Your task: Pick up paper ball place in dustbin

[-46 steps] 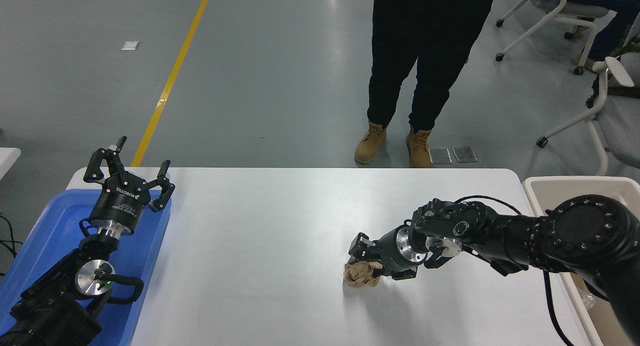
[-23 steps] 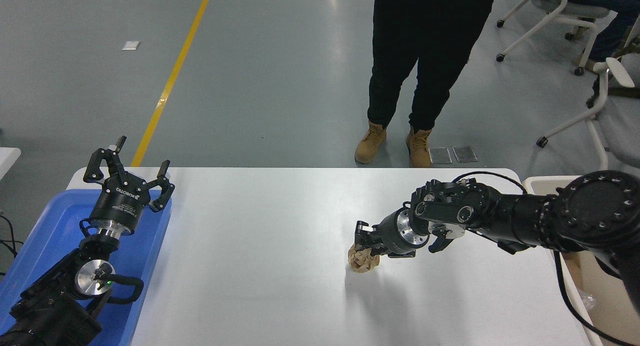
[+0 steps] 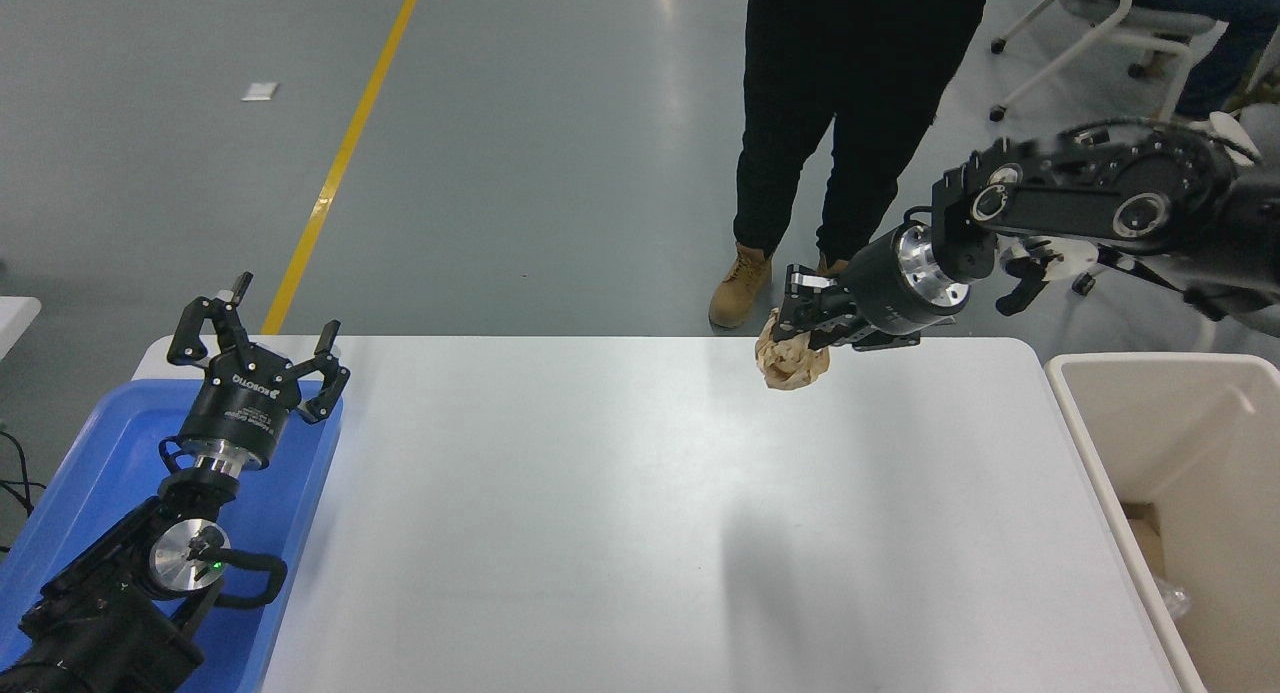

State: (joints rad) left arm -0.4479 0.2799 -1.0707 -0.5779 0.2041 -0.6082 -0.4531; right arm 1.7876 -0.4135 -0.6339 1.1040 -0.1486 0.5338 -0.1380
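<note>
My right gripper [image 3: 797, 325] is shut on the tan-brown paper ball [image 3: 790, 361], holding it high in the air over the table's far edge. The right arm reaches in from the upper right. The cream-beige dustbin [image 3: 1082, 443] stands off the table's right end, to the right of and below the held ball; some scraps lie at its bottom. My left gripper [image 3: 262, 331] is open and parked at the lower left over the blue tray [image 3: 95, 463].
A person in dark trousers and tan boots [image 3: 742, 288] stands just beyond the table's far edge, close behind the raised gripper. White office chairs [image 3: 1120, 33] stand at the upper right. The white table [image 3: 560, 513] spreads below the arm.
The right arm has lifted the paper ball off the table and swung it up and toward the far right. The dustbin, earlier covered by the arm, now shows. The left arm stayed still.
</note>
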